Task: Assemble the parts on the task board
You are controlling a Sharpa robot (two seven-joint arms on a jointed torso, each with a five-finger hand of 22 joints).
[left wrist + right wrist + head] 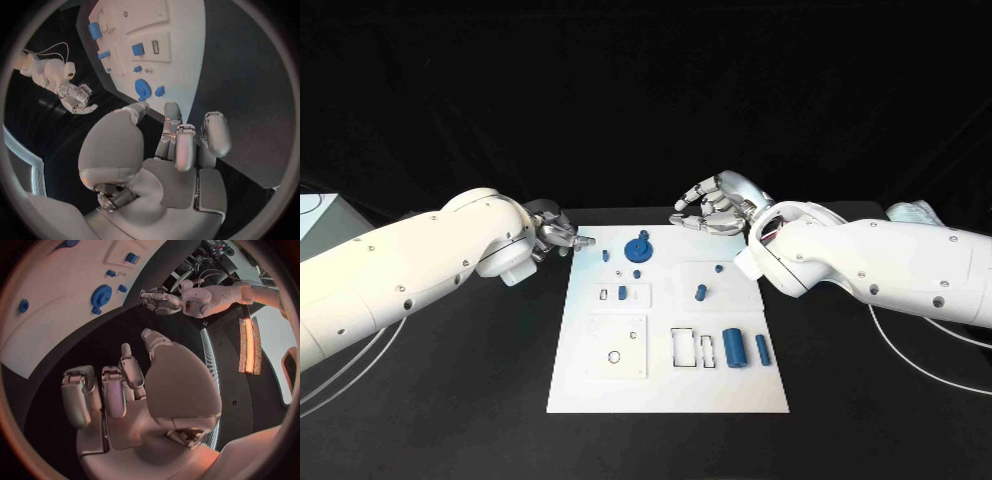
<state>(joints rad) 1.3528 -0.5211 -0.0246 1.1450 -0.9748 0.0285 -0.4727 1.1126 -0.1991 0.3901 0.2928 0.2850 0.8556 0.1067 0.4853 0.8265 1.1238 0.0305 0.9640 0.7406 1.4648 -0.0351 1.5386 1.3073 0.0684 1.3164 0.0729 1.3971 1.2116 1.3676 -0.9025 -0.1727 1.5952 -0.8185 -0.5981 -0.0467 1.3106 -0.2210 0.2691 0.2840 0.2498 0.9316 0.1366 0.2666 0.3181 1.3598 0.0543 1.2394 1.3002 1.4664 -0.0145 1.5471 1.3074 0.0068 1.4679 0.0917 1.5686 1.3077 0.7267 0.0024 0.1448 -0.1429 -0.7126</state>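
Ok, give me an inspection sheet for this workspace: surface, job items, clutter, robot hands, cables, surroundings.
Surface: black table, bare around the board.
Job's things: white task board lies mid-table; blue gear-like part near its far edge, small blue parts mid-board, two blue cylinders towards the near right.
Clutter: nothing seen.
Robot hands: left robot hand at the board's far left corner, holding nothing; right robot hand beyond the far edge, fingers curled, holding nothing.
Cables: white cables trail under both arms.
Surroundings: dark backdrop; pale box at the far left.
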